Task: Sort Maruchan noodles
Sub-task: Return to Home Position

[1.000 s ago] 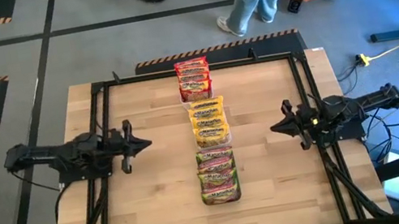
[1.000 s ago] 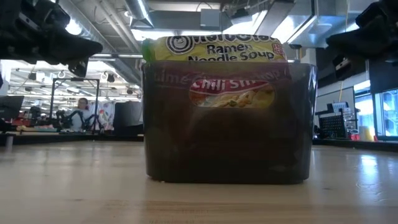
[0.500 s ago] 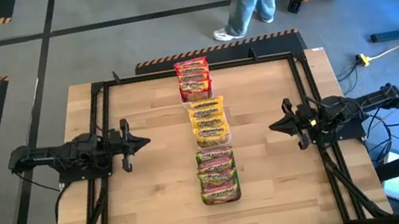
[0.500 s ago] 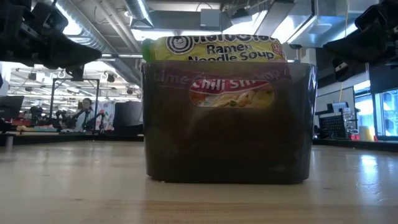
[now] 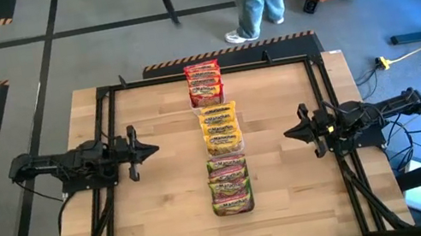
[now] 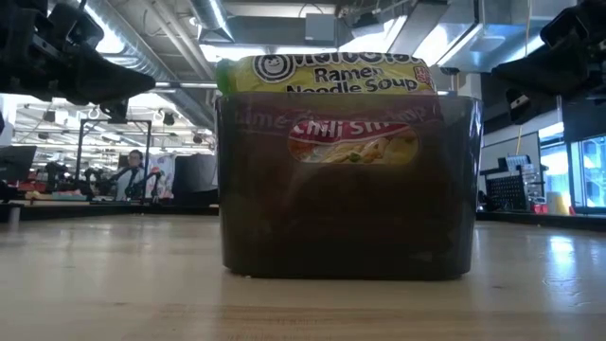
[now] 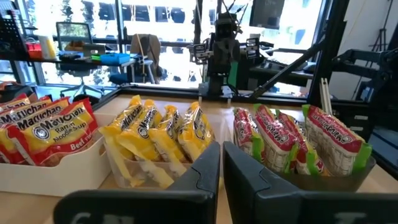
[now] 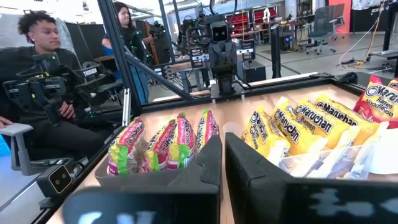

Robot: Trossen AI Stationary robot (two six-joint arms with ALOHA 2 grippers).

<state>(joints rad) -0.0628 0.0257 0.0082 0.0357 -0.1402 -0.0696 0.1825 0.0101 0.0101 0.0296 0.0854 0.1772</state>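
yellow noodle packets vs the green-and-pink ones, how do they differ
The yellow crinkly plastic noodle packets fill a clear plastic bin; the green-and-pink crinkly packets fill a dark translucent bin. The yellow ones sit mid-row, the green-and-pink ones at the row's end. Both sets stand on edge, unheld.

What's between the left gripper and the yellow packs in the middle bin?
Nothing visible. The left gripper hangs left of the row, with bare table between it and the yellow packs. Only the near wall of the clear bin fronts them. The right gripper waits on the far side.
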